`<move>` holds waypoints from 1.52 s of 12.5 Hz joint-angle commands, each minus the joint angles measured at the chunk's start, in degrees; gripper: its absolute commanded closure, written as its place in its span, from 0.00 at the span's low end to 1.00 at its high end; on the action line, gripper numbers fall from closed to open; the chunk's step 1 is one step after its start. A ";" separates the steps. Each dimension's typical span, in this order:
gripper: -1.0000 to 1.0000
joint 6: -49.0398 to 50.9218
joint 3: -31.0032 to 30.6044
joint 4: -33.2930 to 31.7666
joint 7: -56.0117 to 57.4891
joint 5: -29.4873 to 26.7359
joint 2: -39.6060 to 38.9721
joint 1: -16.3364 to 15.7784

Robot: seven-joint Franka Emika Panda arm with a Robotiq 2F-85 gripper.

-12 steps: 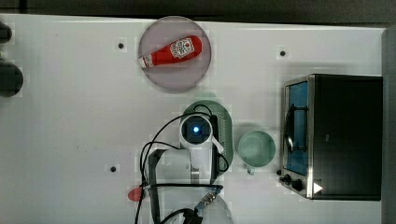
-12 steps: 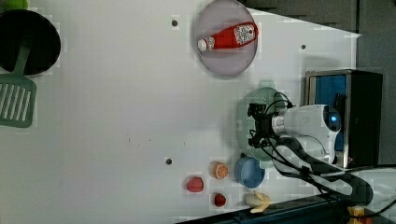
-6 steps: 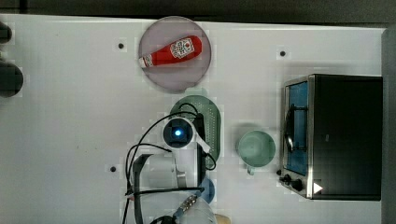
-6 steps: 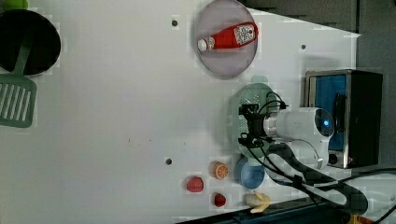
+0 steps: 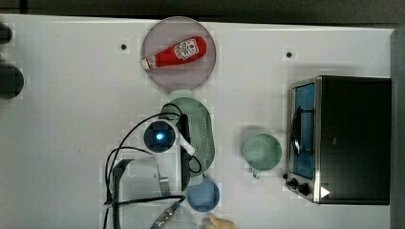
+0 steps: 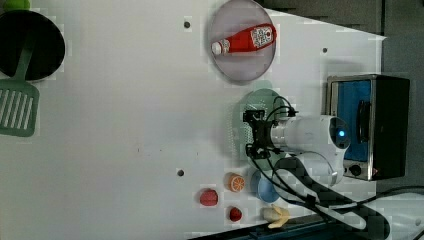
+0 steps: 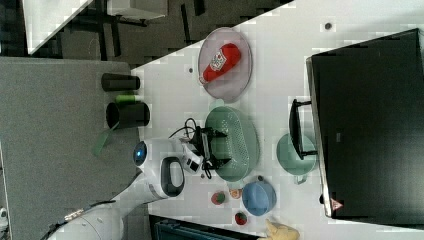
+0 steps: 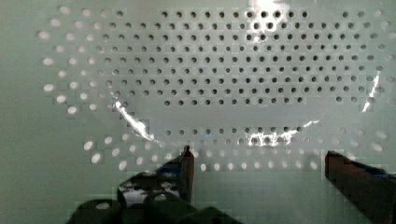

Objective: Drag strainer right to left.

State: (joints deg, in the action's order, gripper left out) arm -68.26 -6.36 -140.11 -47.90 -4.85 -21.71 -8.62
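Observation:
The strainer [image 5: 200, 131], a pale mint-green oval colander with a dotted centre, lies on the white table [image 5: 71, 143] just below the pink plate in the top view. My gripper [image 6: 251, 134] reaches down into its bowl, open, with the fingers spread wide and nothing between them. In the wrist view the strainer's perforated floor [image 8: 210, 70] lies close in front, and both dark fingertips [image 8: 187, 163] stand against it. The right view has the gripper [image 7: 223, 147] inside the strainer [image 7: 245, 145], on the side nearest the arm.
A pink plate [image 5: 153, 78] holding a ketchup bottle [image 5: 175, 52] sits close beside one end of the strainer. A green cup [image 5: 261, 151] and a toaster oven [image 5: 351, 138] lie on the top view's right. A blue bowl [image 5: 203, 194] sits near the strainer's other end, with small toy fruits [image 6: 236, 182] beside it.
The arm and the strainer have both slid toward the top view's left, away from the green cup. The gripper stays open inside the bowl.

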 commanded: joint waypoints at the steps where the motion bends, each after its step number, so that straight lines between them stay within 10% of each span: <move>1: 0.00 3.06 -0.79 2.42 -2.09 -4.25 0.32 -3.32; 19: 0.00 5.66 -0.78 21.52 -14.95 -14.66 -11.52 -21.19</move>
State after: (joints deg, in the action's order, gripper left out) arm -63.95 -6.99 -120.75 -59.37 -19.07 -32.45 -27.85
